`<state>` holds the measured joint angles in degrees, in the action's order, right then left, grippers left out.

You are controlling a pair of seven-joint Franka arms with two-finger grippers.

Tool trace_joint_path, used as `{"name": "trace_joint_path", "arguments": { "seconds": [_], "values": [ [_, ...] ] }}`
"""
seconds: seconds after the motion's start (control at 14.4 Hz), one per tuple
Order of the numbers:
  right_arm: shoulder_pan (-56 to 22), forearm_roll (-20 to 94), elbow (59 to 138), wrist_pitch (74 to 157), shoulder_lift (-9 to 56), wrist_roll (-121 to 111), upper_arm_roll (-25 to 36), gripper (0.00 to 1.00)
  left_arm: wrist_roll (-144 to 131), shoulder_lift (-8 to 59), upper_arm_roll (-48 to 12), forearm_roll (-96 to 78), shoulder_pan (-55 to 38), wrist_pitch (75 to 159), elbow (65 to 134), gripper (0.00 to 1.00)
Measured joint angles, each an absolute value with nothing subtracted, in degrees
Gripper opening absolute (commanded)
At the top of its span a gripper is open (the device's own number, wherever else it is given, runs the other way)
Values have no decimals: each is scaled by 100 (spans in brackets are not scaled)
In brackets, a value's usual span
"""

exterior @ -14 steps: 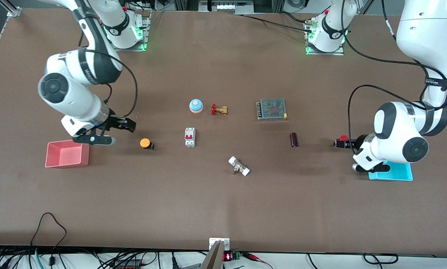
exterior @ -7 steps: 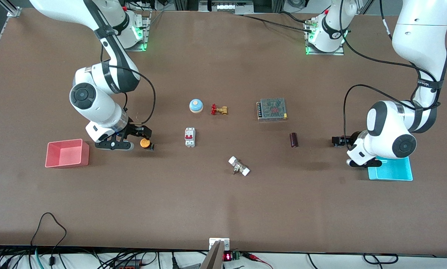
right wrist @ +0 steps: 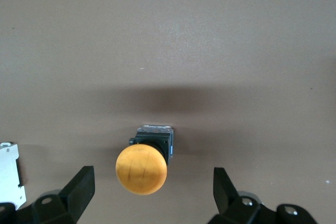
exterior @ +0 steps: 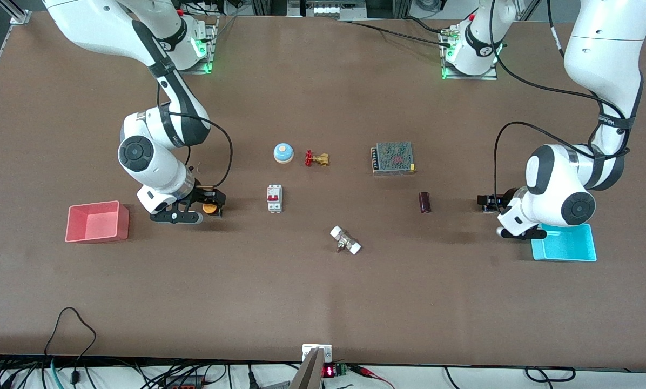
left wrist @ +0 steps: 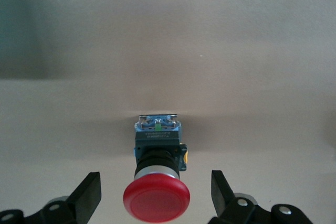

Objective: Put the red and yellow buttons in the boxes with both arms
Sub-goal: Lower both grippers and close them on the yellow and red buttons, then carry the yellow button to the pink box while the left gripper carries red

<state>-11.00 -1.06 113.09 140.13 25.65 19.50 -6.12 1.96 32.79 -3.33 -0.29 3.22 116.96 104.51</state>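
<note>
Right arm's black two-finger gripper [exterior: 207, 208] is well above the table over the orange-yellow mushroom-cap push button [exterior: 210, 208], just beside the pink-red rectangular plastic bin [exterior: 97, 221] at the right arm's end of the brown table [exterior: 323, 292]. Front view hides most of that button's black body under the wrist. Right wrist view shows it whole: yellow button [right wrist: 142, 168] lying on its side, cap toward the camera, between the two fingers [right wrist: 79, 187], which are spread wide and clear of it on both sides, nothing held. That view also catches an edge of the white circuit breaker with red toggles [right wrist: 10, 174], which front view places [exterior: 274, 198] nearer the table's middle.

Left arm's black two-finger gripper [exterior: 493, 204] is low, just beside the cyan rectangular plastic bin [exterior: 566, 246]. Front view does not show the red cap at all; the black gripper covers it. Left wrist view does: red mushroom-cap push button [left wrist: 156, 200] on its side, blue-black body with clear end plate, sitting between wide-open fingers [left wrist: 89, 198], no contact, nothing gripped.

Front view only: blue-and-white dome bell [exterior: 283, 153], red-handled brass valve [exterior: 316, 159], grey mesh-topped metal power supply [exterior: 393, 158], dark maroon cylinder [exterior: 424, 202], white two-ended fitting [exterior: 345, 240], all around the table's middle, untouched.
</note>
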Motion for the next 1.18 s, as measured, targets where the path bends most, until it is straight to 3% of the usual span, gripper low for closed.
{"name": "trace_joint_path", "arguments": {
  "seconds": [0.35, 0.56, 0.76, 0.9, 1.04, 1.18],
  "values": [
    [-1130, -106, 11305, 14213, 2738, 1949, -612, 100, 416, 3276, -332, -30, 323, 11800, 10456, 30],
    [-1176, -107, 11303, 14366, 2893, 1949, -612, 98, 419, 3272, -328, -30, 350, 11802, 10459, 25],
    [-1197, -119, 11285, 14381, 2914, 1948, -612, 73, 419, 3128, -327, -30, 374, 11880, 10418, 21],
    [-1197, -239, 11272, 14381, 2916, 1948, -612, 43, 419, 2819, -321, -30, 381, 11877, 10383, 20],
    [-1198, -327, 11271, 14381, 2929, 1948, -612, 22, 419, 2500, -245, -30, 392, 11711, 10349, 20],
    [-1198, -349, 11266, 14381, 2932, 1948, -610, 12, 419, 2351, -142, -29, 527, 11212, 10069, 18]
  ]
}}
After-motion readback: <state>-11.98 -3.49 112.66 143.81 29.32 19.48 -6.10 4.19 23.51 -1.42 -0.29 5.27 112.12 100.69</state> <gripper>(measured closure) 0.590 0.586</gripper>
